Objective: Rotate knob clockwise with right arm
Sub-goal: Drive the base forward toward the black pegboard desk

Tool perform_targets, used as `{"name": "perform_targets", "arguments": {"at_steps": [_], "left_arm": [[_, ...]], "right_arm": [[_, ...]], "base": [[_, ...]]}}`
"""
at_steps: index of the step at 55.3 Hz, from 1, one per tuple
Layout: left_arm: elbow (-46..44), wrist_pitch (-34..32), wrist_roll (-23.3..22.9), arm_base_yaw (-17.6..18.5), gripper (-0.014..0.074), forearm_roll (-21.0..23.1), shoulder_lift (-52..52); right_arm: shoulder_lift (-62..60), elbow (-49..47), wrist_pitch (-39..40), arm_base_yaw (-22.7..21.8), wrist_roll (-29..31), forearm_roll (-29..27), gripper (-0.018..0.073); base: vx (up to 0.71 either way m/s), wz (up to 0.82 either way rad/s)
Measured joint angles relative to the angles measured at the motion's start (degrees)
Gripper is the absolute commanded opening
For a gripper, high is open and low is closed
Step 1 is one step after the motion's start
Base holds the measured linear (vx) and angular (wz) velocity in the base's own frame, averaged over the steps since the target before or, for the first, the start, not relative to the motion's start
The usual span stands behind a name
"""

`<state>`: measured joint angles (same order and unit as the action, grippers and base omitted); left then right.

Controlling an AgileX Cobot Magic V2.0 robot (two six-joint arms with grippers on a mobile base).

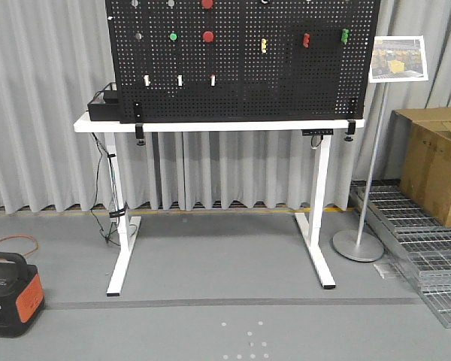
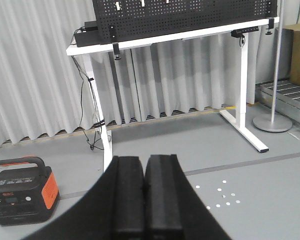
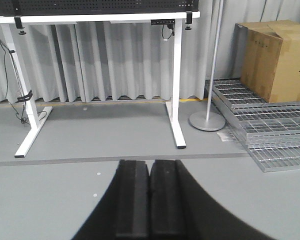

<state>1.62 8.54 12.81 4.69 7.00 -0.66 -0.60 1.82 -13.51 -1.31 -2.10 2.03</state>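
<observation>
A black pegboard (image 1: 240,68) stands on a white table (image 1: 218,124). It carries round knobs, among them a red one (image 1: 207,35), a green one (image 1: 173,35) and a grey one (image 1: 137,35). Which of them is the task's knob I cannot tell. To the right are small yellow (image 1: 263,46), red (image 1: 306,39) and green (image 1: 344,34) handles, and white toggles (image 1: 180,79) sit lower down. My left gripper (image 2: 145,161) and right gripper (image 3: 149,164) are both shut on nothing, low over the grey floor and far from the board. Neither shows in the front view.
A sign on a metal stand (image 1: 372,188) is right of the table, with a cardboard box (image 1: 436,165) on metal grates (image 1: 428,256) beyond it. An orange-black power station (image 1: 7,293) sits on the floor at the left. A black box (image 1: 104,101) lies on the table's left end.
</observation>
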Motion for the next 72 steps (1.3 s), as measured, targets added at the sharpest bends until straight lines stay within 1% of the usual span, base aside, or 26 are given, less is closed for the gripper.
{"name": "perform_targets", "arguments": {"at_steps": [47,72], "left_arm": [[0.0,0.0,0.0,0.0,-0.0006,0.0,0.0],[0.0,0.0,0.0,0.0,-0.0006,0.0,0.0]], "right_arm": [[0.0,0.0,0.0,0.0,0.0,0.0,-0.0007],[0.0,0.0,0.0,0.0,0.0,0.0,-0.0007]], "base": [[0.01,0.0],[0.22,0.05]]}}
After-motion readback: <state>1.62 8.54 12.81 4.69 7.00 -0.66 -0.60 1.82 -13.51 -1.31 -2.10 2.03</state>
